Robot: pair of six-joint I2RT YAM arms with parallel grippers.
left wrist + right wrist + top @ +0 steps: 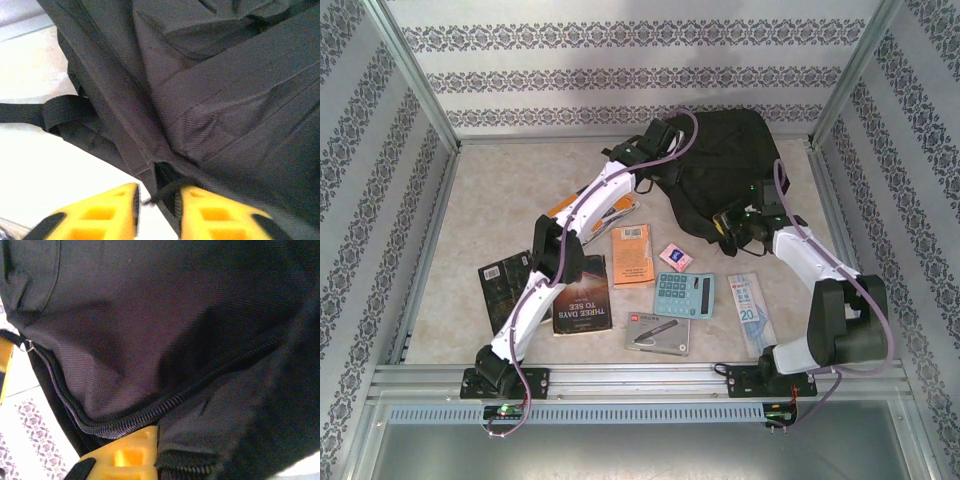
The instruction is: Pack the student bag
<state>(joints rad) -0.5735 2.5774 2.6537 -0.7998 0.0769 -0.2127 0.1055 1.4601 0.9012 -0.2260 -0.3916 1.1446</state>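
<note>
A grey pen case (657,332) lies nearest the arm bases on the pale tabletop (500,190), with a blue-and-white packet (752,313) to its right. Just beyond are a teal calculator (684,294), a dark paperback titled "Three Days to See" (582,295) and another dark book (500,290) at far left. Farther on lie an orange booklet (632,255) and, beside it to the right, a small pink item (675,258). Beyond them the right hand (730,222) meets the near edge of the student bag (720,150), a large black backpack slumped at the far right of the tabletop, close to the back wall. That hand is closed. Its one visible yellow finger (125,455) sits just below a zipper line (165,402) with fabric bunched against it, and whether cloth is pinched cannot be told. At the bag's left side, the left hand (157,200) stands narrowly parted, its yellow fingers (100,217) flanking a thin black pull cord (167,190) at a seam, with a black strap (45,111) trailing off to the left.
</note>
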